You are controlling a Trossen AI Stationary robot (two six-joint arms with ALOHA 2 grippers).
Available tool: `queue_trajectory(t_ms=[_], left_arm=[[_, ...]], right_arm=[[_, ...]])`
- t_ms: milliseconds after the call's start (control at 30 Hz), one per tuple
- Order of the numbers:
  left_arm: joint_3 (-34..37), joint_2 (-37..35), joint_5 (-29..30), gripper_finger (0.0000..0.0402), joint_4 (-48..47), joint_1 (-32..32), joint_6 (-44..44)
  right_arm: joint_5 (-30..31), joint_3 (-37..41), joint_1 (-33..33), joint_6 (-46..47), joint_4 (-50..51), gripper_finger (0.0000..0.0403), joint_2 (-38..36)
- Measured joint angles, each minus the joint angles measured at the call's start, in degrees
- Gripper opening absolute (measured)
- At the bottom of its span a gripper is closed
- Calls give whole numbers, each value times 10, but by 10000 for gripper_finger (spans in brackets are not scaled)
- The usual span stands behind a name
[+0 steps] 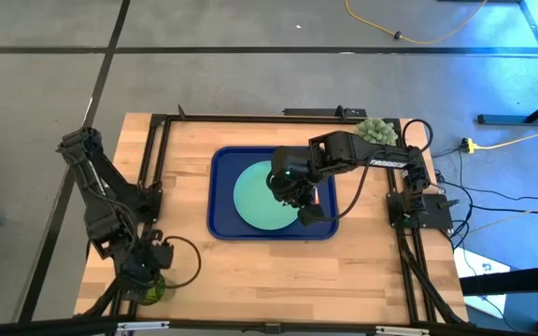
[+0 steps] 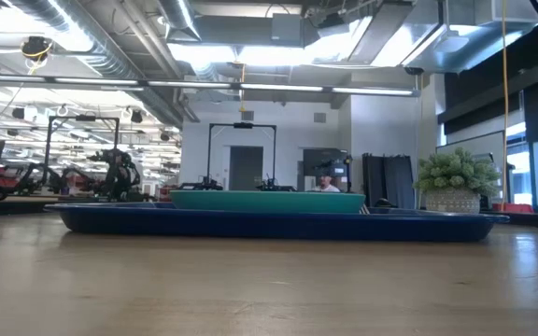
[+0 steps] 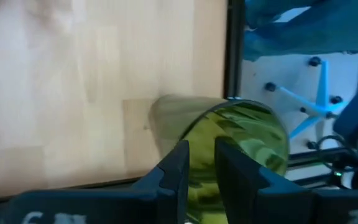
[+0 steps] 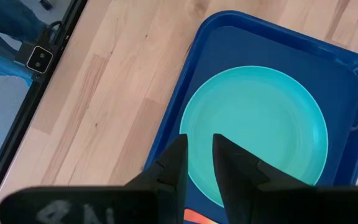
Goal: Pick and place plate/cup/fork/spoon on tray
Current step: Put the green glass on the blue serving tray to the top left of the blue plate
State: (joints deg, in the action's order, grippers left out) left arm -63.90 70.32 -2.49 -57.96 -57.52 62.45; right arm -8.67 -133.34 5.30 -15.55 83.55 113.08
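A mint-green plate (image 1: 261, 196) lies flat inside the dark blue tray (image 1: 222, 219) at the middle of the wooden table (image 1: 250, 271), so that item looks already placed. The right gripper (image 1: 297, 198) hangs above the plate's right edge, fingers nearly together with a thin gap and nothing between them. An orange-red sliver (image 4: 199, 216) just under them may be a cutlery handle – fork or spoon, I cannot tell. The left gripper (image 1: 149, 280) is at the table's near left corner, down at the dark-green cup (image 1: 154, 287). Only its wrist camera shows why – the cup (image 3: 229, 143) is upright by the table's edge, and the narrowly parted fingers (image 3: 176, 168) straddle its rim without clearly pinching it. The low view adds a potted plant (image 2: 454, 179) behind the tray
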Motion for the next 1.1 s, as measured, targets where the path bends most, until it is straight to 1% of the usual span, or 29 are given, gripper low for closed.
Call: queue_trajectory(t_ms=[200, 400, 600, 767, 900, 967, 1067, 1100], left_arm=[[0, 0, 19, 69, -19, 0, -14], [0, 7, 12, 69, -35, 0, -21], [0, 29, 3, 69, -33, 0, -45], [0, 58, 2, 69, -35, 0, -46], [0, 81, -1, 68, -35, 0, -74], [0, 86, -2, 57, -35, 4, -74], [0, 88, -11, 18, -36, 17, -78], [0, 88, -18, 11, -35, 23, -78]], right_arm=[[0, 0, 0, 0, 0, 78, 0], [0, 0, 0, 0, 0, 78, 0], [0, 0, 0, 0, 0, 78, 0], [0, 0, 0, 0, 0, 78, 0], [0, 0, 0, 0, 0, 78, 0], [0, 0, 0, 0, 0, 78, 0], [0, 0, 0, 1, 0, 78, 0], [0, 0, 0, 1, 0, 78, 0]])
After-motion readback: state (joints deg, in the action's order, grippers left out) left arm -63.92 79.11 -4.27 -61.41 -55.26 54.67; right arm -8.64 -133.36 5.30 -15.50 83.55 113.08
